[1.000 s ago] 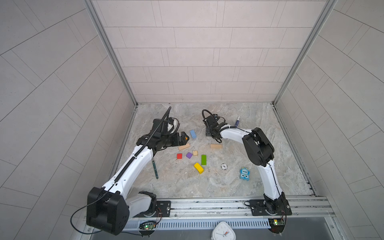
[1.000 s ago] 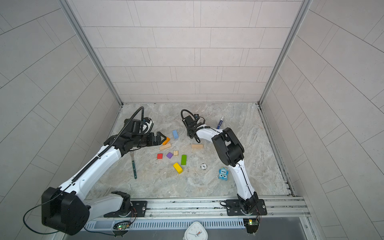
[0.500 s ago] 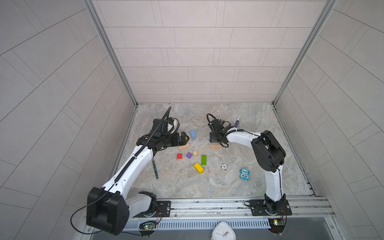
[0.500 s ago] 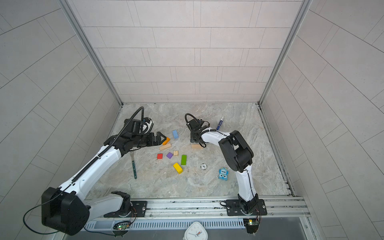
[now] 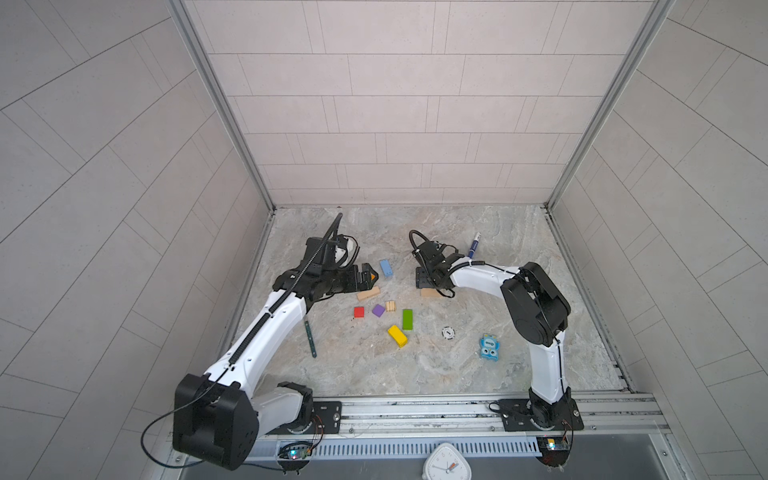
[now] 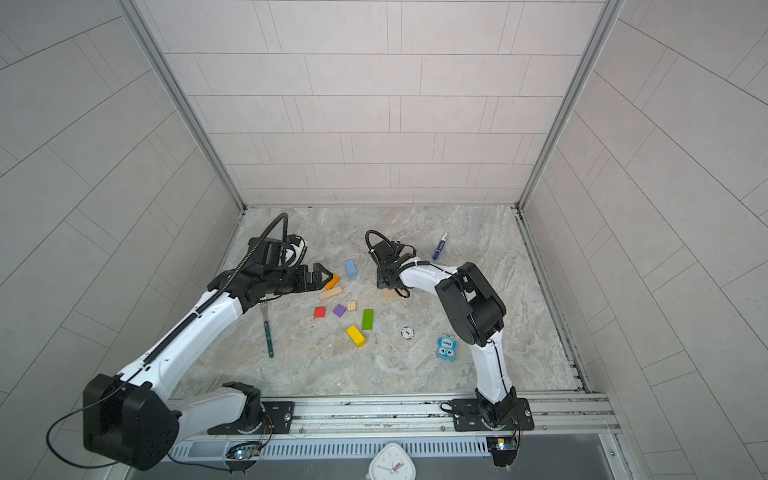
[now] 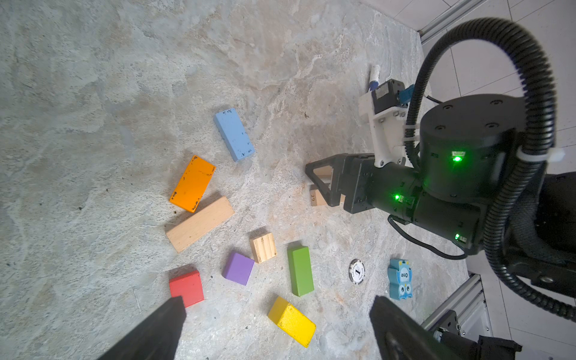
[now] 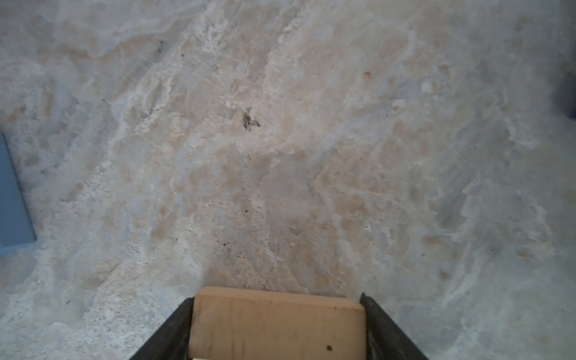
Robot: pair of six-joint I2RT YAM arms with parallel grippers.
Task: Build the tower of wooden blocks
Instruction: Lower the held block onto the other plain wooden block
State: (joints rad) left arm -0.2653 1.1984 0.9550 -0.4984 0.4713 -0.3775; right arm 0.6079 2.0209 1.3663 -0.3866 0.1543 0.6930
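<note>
On the marbled floor (image 5: 457,374) between pale tiled walls (image 5: 395,104), scattered wood blocks (image 5: 407,319)

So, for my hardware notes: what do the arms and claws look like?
White links and black joints on the left arm and right arm, each with a black ribbed hose. The left claw and right claw are black, angular. Green lights on the right arm.

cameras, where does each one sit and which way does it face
Top views: high above the front rail, looking down at the table; left arm and right arm show whole.
Left wrist: on the left arm, looking down over the wood blocks; own open fingers show.
Right wrist: on the right arm, low over the table; fingers flank a tan block.
Shared: blue block, in all four.
</note>
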